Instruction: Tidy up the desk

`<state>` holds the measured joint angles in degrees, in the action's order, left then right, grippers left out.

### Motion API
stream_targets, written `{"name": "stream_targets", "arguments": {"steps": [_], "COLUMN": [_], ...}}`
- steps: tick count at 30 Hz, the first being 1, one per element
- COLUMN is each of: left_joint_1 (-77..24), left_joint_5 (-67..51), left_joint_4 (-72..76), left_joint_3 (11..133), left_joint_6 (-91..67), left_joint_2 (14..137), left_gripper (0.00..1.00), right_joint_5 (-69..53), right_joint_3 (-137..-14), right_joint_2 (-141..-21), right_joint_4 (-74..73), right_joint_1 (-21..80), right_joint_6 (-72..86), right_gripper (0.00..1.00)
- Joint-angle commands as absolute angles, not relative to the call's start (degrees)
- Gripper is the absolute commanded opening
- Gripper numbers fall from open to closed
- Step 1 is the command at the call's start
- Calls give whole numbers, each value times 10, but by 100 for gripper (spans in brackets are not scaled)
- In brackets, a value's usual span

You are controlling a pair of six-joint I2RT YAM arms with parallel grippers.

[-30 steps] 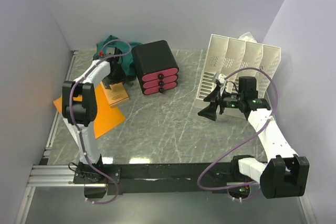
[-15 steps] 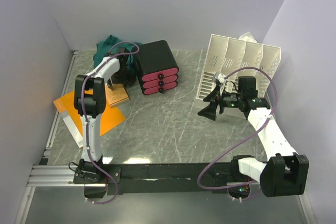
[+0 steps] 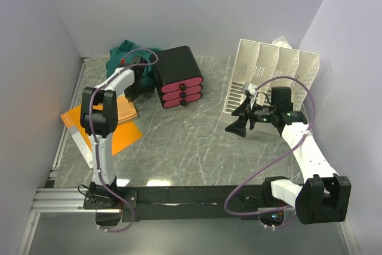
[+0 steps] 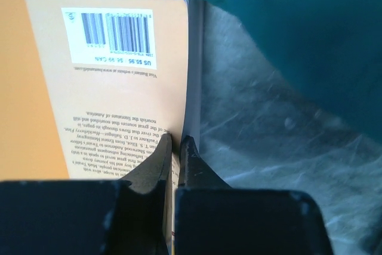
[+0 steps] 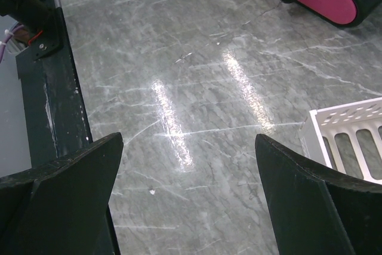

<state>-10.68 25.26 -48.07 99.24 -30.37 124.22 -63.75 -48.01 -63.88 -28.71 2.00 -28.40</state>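
While the left gripper is pinching a tan paperback book near the left edge of the grey-green marble worktop, the right gripper is hovering wide open.

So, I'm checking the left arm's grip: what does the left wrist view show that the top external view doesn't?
Only the left wrist: the left gripper shut on the paperback, and the back-cover barcode. Only the top external: the black drawer box, white file rack and open right gripper. Both: the paperback, orange folder, teal cloth and marble desk.

Book back cover: "US $5.95", barcode
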Motion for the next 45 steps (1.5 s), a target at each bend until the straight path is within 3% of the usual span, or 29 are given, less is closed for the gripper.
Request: {"name": "stream_targets", "arguments": {"steps": [1,12,15,21,29,34,37,45], "left_joint_1": [-98,-89,-89,-91,-108,-111,-113,-133], "left_joint_5": [215,68,24,-50,-134,-170,-188,-209], "left_joint_4": [-473,-345,-321,-294,-251,-250,-241,-226], "left_joint_3": [932,662,600,494,429,417,414,424], "left_joint_6": [-301,-367,-402,-472,-537,-547,-555,-565], "left_joint_2": [1157,839,765,644,527,488,470,459], "left_gripper": [1,1,1,1,1,1,1,1], "right_joint_5": [-651,-665,-637,-479,-414,-293,-222,-218], "right_joint_3": [-507,-507,-516,-601,-707,-749,-781,-813], "right_joint_2": [-639,-641,-663,-736,-857,-927,-954,-990], "right_joint_4": [-288,-319,-324,-342,-191,-150,-156,-171], "right_joint_1": [13,20,60,241,373,431,448,477], "right_joint_6": [-294,-316,-309,-280,-24,125,165,191], "right_gripper": [100,99,97,96,100,100,100,100]}}
